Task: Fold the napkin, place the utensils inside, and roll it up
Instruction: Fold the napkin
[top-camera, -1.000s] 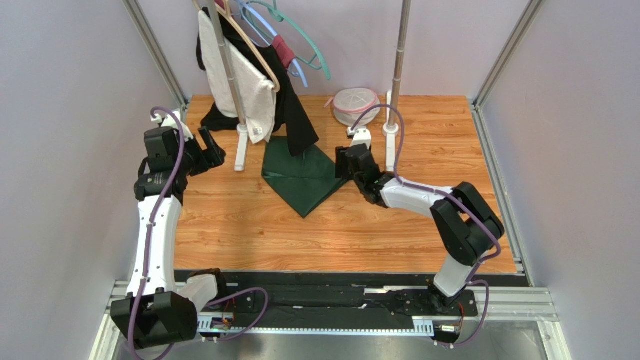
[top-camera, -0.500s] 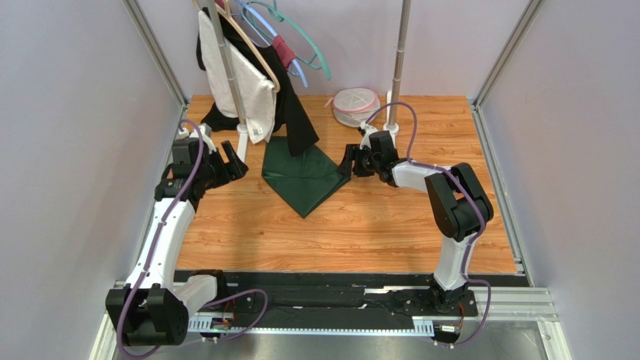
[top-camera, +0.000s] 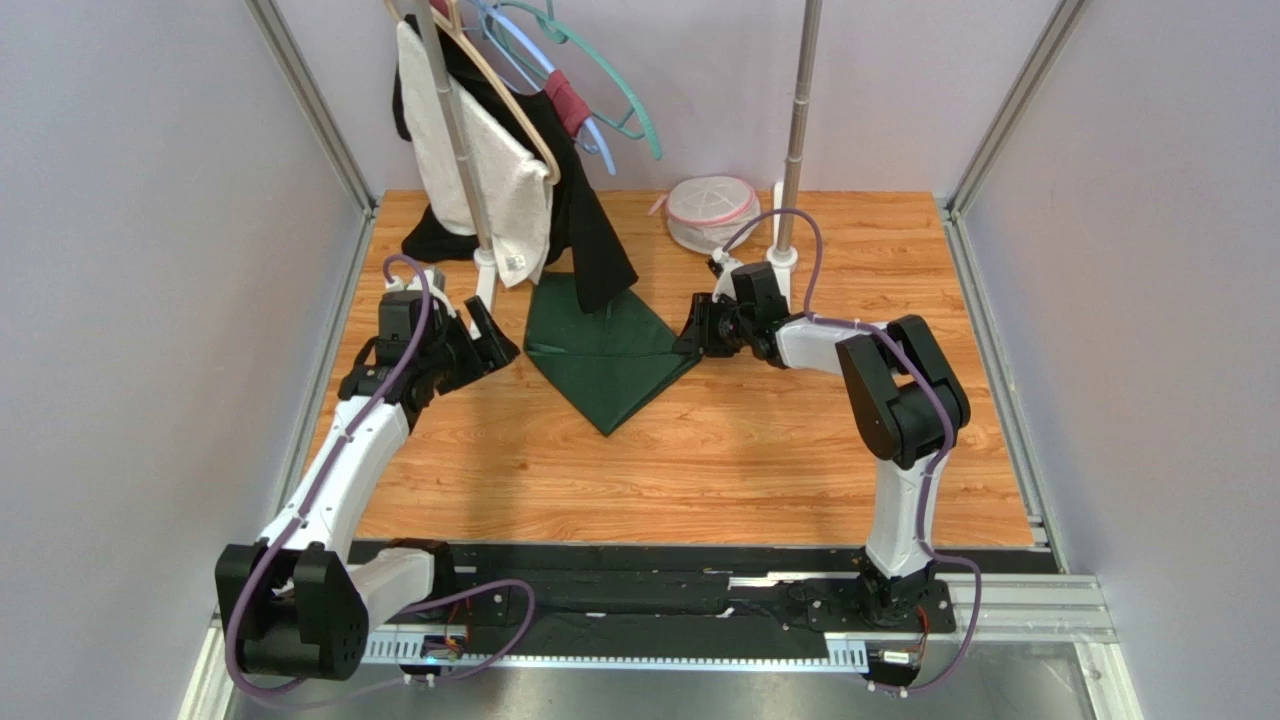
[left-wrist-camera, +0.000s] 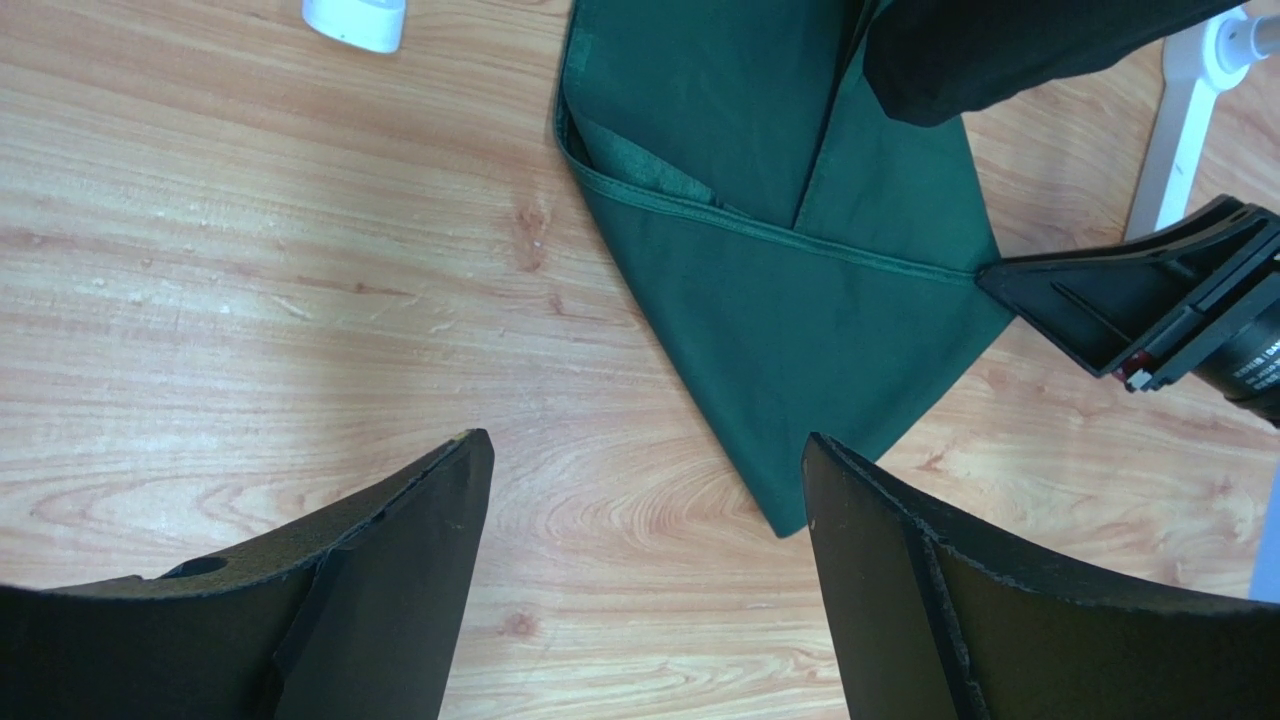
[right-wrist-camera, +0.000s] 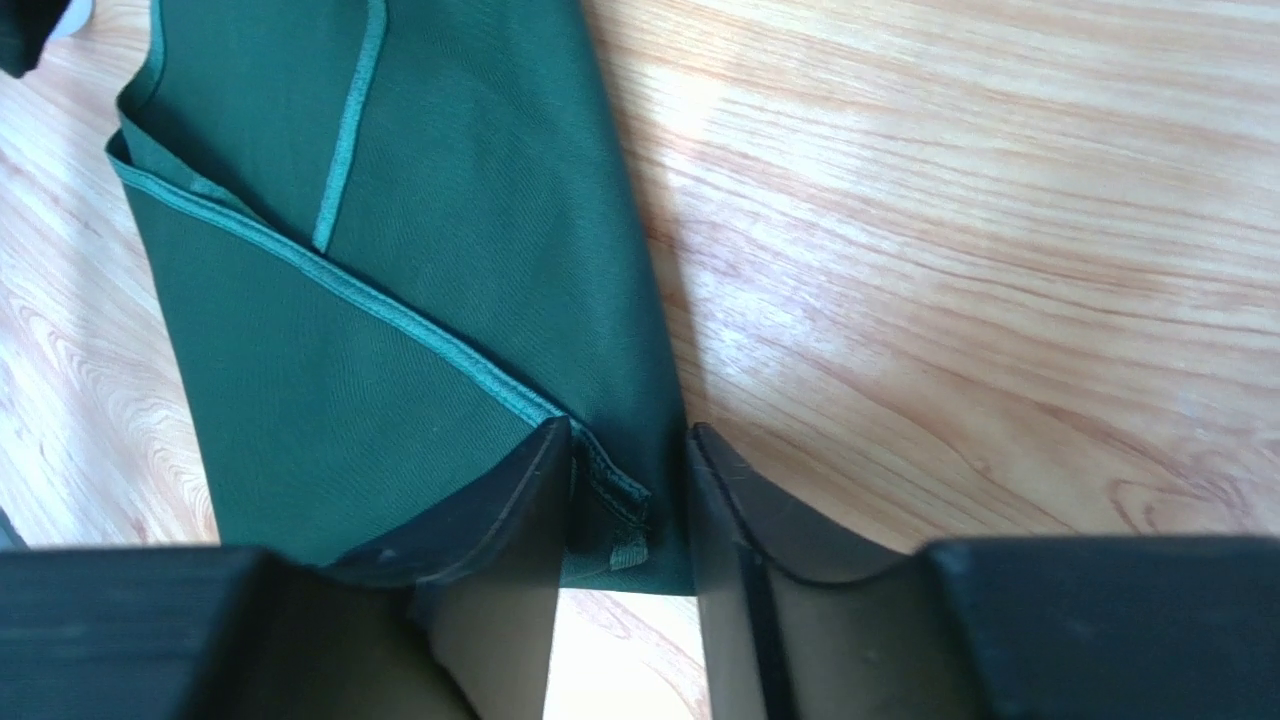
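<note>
- A pink-rimmed mesh basket (top-camera: 709, 210) sits at the far edge of the worktop (top-camera: 721, 450); I cannot tell what it holds.
- The folded green napkin (top-camera: 601, 353) lies flat mid-worktop.
- The right fingers (right-wrist-camera: 496, 518), narrowly parted, straddle its right corner.
- The left fingers (left-wrist-camera: 398, 578) are spread wide and empty, just left of it.

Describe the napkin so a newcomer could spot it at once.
Find the clothes rack at the back left of the wooden table. In front of its base lies the napkin, a dark green cloth folded to a point, one corner between the right tool's fingers. Unlike the hanging garments, it lies flat.
</note>
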